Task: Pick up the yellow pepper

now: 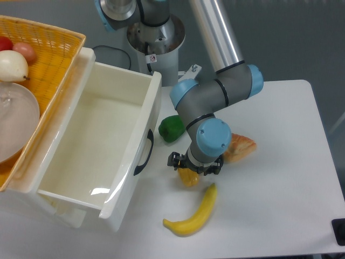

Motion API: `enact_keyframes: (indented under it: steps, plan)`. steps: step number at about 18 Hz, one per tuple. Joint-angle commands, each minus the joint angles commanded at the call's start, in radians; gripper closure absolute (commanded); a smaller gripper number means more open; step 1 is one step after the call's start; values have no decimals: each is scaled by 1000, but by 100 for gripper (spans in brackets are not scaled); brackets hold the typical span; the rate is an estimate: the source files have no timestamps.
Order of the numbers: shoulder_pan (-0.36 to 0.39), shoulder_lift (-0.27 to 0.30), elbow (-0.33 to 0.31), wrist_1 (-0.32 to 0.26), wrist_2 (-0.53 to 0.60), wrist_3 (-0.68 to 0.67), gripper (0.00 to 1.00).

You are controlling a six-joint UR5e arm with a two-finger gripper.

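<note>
Two fingers [194,168] straddle the yellow pepper [188,177]; no legible writing

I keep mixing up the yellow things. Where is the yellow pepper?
The yellow pepper sits on the table directly under the hand, just above the banana and below the green pepper.

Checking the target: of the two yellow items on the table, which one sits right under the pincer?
The yellow pepper, small and blocky, sits directly beneath the pincer. The banana is long and curved and lies apart, nearer the table's front edge.
</note>
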Motion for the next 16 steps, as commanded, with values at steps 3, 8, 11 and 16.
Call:
enact_keyframes:
  steps: [3,8,11,16]
  plan:
    - [-2,-3,-2,5,2,2,0]
    - [-2,-2,-6,3,9,-2,1]
    - [-2,2,-9,2,5,-5,15]
    - [-3,-2,-11,6,5,-12,34]
